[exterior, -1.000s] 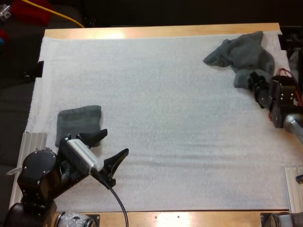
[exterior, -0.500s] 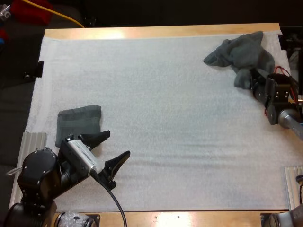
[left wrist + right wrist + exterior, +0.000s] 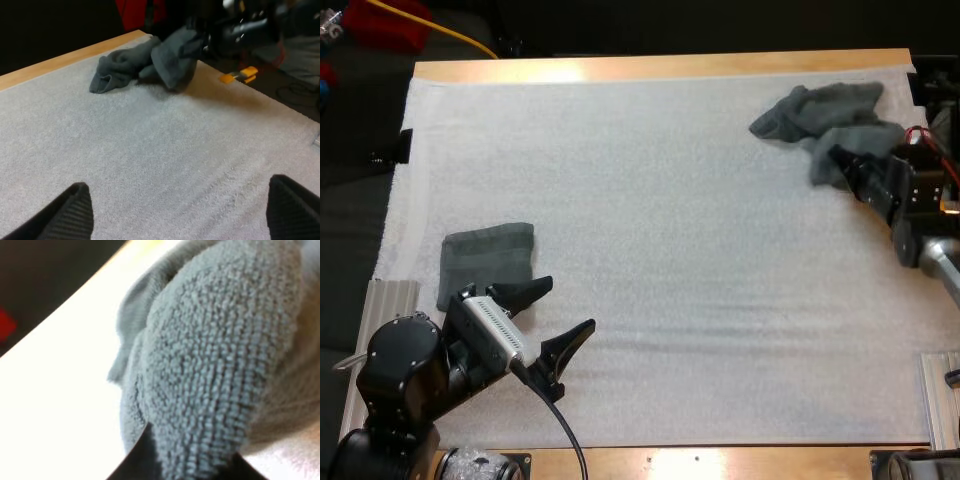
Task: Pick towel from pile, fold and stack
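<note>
Now my right fingers (image 3: 850, 170) have closed on the crumpled dark grey-green towel (image 3: 820, 108) at the far right of the white mat (image 3: 670, 250), tugging its edge up, so pickup is underway; left fingers (image 3: 570, 340) gape empty

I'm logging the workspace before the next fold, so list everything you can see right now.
crumpled towel: one, dark grey-green, far right of the mat
folded towel: one, dark grey-green, near left of the mat
mat: one, white, covering the table
table: one, wooden, under the mat
left gripper: one, black, open, beside the folded towel
right gripper: one, black, shut on the crumpled towel's near edge
</note>
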